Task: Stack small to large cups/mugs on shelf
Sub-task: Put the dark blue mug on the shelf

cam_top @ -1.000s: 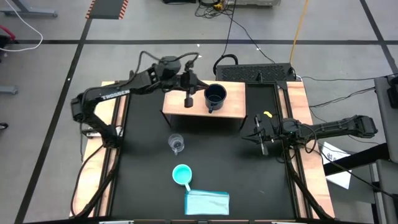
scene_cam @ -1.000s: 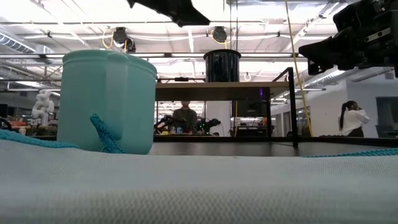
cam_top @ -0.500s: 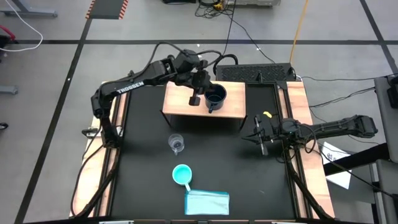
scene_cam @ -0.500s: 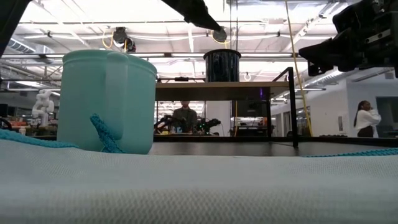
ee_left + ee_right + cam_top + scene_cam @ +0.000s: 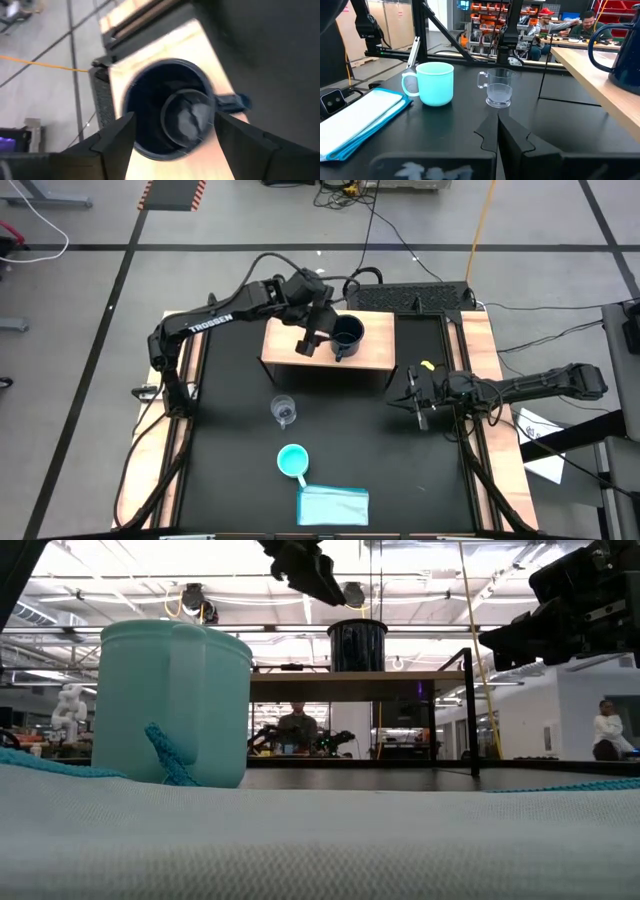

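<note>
Navy mug (image 5: pixel 346 335) is standing upright on the shelf (image 5: pixel 375 352), near its back edge, handle toward the front. Left gripper (image 5: pixel 313 338) is hovering just beside the mug's left rim, fingers (image 5: pixel 116 136) spread and holding nothing. Good practice is judged to be coming down to the mug with open fingers without clipping the rim. Turquoise mug (image 5: pixel 292 461) and glass cup (image 5: pixel 284 411) are waiting on the table. Right gripper (image 5: pixel 417 400) is idling near the table's right edge, fingers pressed together.

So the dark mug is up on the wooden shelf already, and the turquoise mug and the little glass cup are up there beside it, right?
Not quite. The high view shows only the dark mug on the shelf. The turquoise mug and the glass cup stand on the black table below.
</note>
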